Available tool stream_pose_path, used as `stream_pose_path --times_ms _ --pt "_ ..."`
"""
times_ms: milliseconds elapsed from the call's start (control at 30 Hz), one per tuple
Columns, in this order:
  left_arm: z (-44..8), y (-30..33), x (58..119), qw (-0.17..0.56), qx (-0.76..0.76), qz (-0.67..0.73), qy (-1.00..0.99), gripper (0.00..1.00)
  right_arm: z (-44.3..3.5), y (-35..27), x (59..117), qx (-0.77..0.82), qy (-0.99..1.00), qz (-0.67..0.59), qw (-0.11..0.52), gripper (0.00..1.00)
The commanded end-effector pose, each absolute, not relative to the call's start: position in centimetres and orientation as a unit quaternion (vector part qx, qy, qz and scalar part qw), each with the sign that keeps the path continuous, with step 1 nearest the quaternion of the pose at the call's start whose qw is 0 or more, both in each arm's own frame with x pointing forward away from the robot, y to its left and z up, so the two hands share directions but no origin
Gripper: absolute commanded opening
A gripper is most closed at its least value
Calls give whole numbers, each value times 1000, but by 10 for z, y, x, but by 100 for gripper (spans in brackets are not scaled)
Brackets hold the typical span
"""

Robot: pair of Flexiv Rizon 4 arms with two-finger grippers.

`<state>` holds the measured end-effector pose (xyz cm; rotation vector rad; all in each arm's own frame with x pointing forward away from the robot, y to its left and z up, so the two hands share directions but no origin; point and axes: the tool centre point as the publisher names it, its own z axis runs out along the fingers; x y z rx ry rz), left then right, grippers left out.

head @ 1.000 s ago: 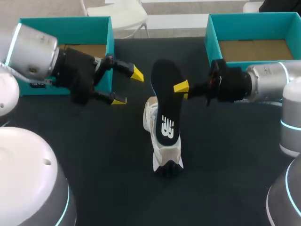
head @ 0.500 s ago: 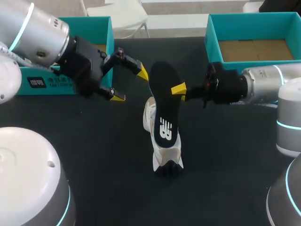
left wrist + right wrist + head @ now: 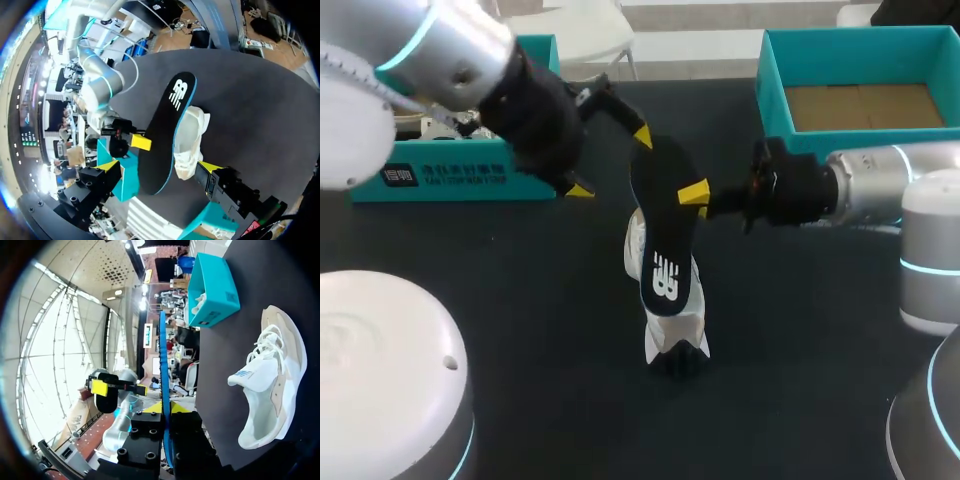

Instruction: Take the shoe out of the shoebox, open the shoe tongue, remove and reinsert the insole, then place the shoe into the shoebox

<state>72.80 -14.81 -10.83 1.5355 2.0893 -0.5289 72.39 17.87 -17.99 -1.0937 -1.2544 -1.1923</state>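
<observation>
My right gripper [image 3: 698, 194] is shut on the edge of a black insole [image 3: 665, 220] with a blue rim and holds it tilted above the shoe. In the right wrist view the insole [image 3: 163, 355] shows edge-on, clamped in the gripper [image 3: 163, 409]. The white and beige shoe [image 3: 667, 325] lies on the dark table under the insole's lower end, and also shows as the shoe [image 3: 270, 375] and the shoe [image 3: 192, 140]. My left gripper [image 3: 612, 162] is open at the insole's far end. Its two fingers stand to the left of the insole [image 3: 167, 135], apart from it.
A teal shoebox [image 3: 450, 175] stands at the back left, partly behind my left arm. A second teal shoebox [image 3: 775, 100] with a brown bottom stands at the back right, behind my right arm. The table is dark all round the shoe.
My left arm has swung right, bringing its open gripper up to the insole's far end. My right gripper has shifted the insole slightly left and lower, still shut on it.
</observation>
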Motion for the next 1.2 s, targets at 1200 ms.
stream_pose_path --times_ms 1200 --pt "-111 -187 736 36 692 44 720 100 -184 180 730 -459 -522 -488 528 0"
